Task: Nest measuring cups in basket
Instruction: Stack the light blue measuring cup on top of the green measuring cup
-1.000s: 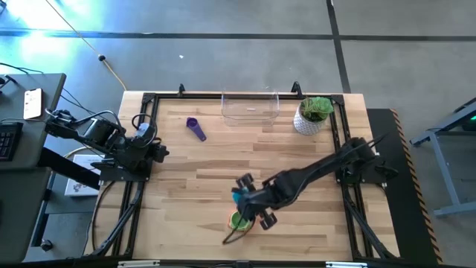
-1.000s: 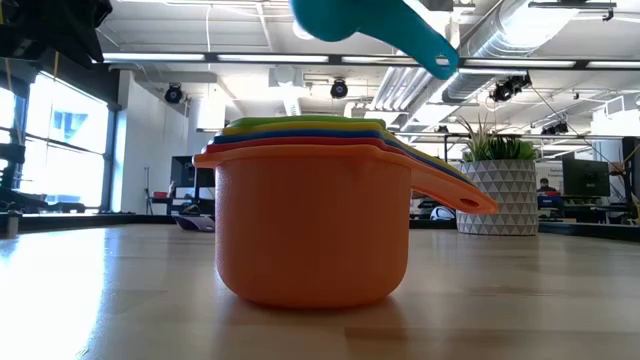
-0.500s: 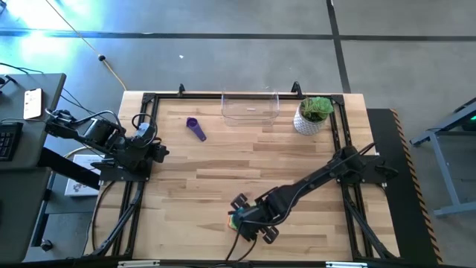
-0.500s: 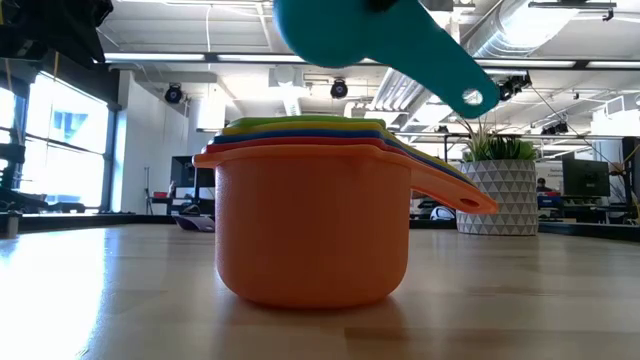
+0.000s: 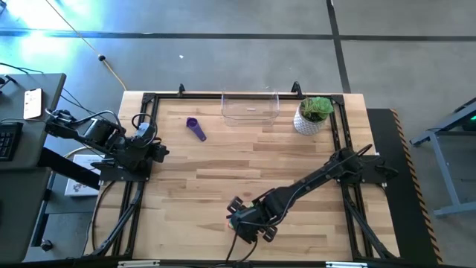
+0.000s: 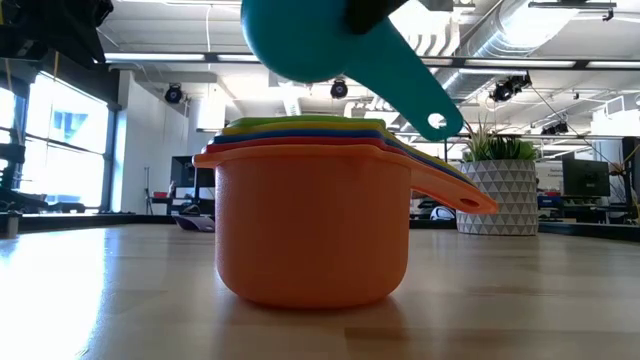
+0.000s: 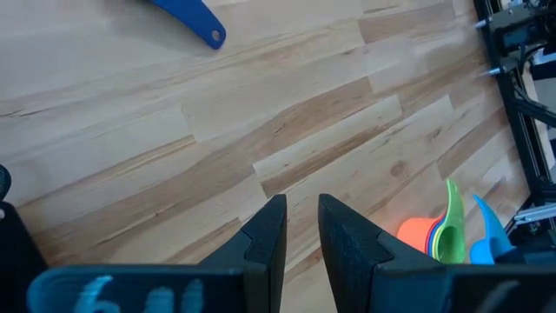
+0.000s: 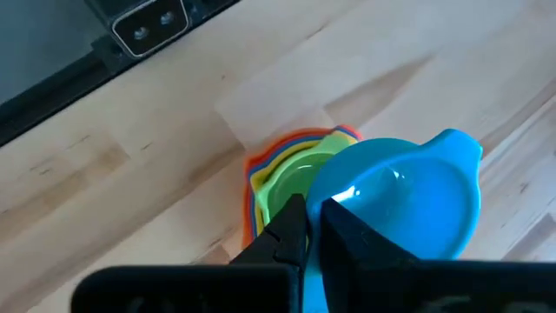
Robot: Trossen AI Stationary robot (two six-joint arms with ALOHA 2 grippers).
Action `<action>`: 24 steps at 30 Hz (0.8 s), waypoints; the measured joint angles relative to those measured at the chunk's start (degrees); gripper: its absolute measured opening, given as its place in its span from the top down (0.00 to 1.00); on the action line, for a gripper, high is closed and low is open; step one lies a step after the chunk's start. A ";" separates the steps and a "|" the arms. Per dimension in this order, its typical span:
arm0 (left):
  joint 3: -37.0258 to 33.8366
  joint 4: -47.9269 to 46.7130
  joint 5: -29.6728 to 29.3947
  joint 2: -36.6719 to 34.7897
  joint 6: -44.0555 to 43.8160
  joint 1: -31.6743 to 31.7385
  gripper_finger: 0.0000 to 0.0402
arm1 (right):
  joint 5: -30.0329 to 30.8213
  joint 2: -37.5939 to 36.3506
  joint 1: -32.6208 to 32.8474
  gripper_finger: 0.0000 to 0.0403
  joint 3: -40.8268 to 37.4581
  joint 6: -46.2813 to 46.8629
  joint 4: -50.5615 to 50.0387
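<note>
My left gripper (image 5: 158,152) waits at the left edge of the worktop (image 5: 216,171), well away from the work; my left wrist view shows its fingers (image 7: 265,239) standing a narrow gap apart with nothing between them. Further in, toward the far side, the purple cup (image 5: 195,129) lies alone on the bare wood, not yet collected. To its right, against the far edge, the clear basket (image 5: 251,106) holds no cup that I can see, and the potted plant (image 5: 313,113) stands just beside it.

What has changed is at the near edge. A second ago my right gripper (image 5: 239,220) hung a little farther back from that edge, with the green cup of the stack uncovered beside it; now it has swung over the stack (image 6: 315,210) and hides it from above. My fingers (image 8: 291,230) are clamped tight on the rim of the teal cup (image 6: 320,40), which has dropped lower and drifted across, so that its bowl now hangs just over the stacked rims, tilted, handle pointing down and to the side, not yet touching.

I judge this to be the last lining-up before seating the teal cup. After that, the purple cup remains, and the whole stack still has to reach the basket.
</note>
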 joint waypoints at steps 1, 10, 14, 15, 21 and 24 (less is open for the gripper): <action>-0.01 -0.01 0.00 0.00 -0.01 0.00 0.85 | -0.12 0.00 0.00 0.99 0.00 -0.08 0.03; -0.01 0.03 0.00 0.00 -0.10 0.01 0.85 | -0.68 1.73 0.44 0.99 -0.02 -3.21 -0.78; -0.01 0.05 -0.02 0.02 -0.08 0.02 0.85 | 0.24 1.75 0.46 0.99 -0.02 -3.41 -0.42; -0.01 0.01 -0.01 0.02 -0.10 0.02 0.85 | 0.42 1.75 0.46 0.99 -0.02 -3.39 -0.44; -0.01 0.03 -0.02 0.02 -0.08 0.02 0.85 | 1.97 1.75 0.42 0.99 -0.02 -3.41 -0.43; -0.01 0.03 0.00 0.02 -0.12 0.02 0.85 | 2.22 1.75 0.42 0.99 -0.02 -3.43 -0.43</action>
